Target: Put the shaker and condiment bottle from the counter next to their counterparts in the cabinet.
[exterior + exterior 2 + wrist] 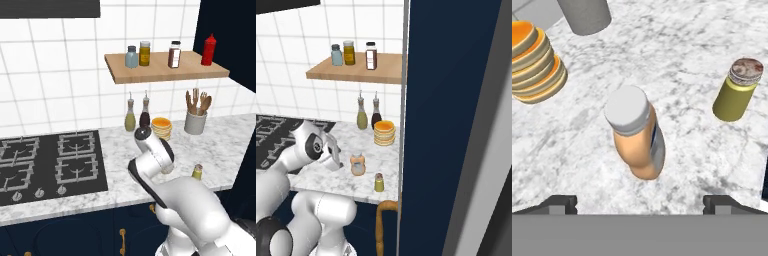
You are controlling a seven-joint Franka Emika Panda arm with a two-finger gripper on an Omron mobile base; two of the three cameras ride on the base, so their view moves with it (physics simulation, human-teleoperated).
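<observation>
The jaws are seen spread wide in the hand view, with the 2 dark finger tips far apart at the bottom edge and nothing held between them. The two-finger gripper (640, 202) is poised above the short rounded orange-tan condiment bottle with a whitish cap (637, 137), which stands at the centre of that frame, between the tips but not touched by them.

The small stubby yellow-green shaker with a grey metal cap (738, 90) is found at the right of the hand view, apart from the bottle. Both are placed on the white-grey marbled stone counter (677, 45). In the right base view the bottle (357, 164) is seen at centre left and the shaker (379, 182) just below and right of it, near the counter's front edge.

The flat light-wood plank shelf serving as the cabinet (165, 70) is fixed to the tiled wall in the upper right of the left base view. On it are set the counterparts: a pale blue lidded jar (131, 57), a yellow jar with a grey lid (144, 53), a brown jar with a white label (174, 54) and a red squeeze bottle with a pointed cap (208, 50).

Neither item is yet lifted, so the task is judged to be at its start: 0 of 2 placements are done, and a grasp on the bottle appears to be the step in hand.
</observation>
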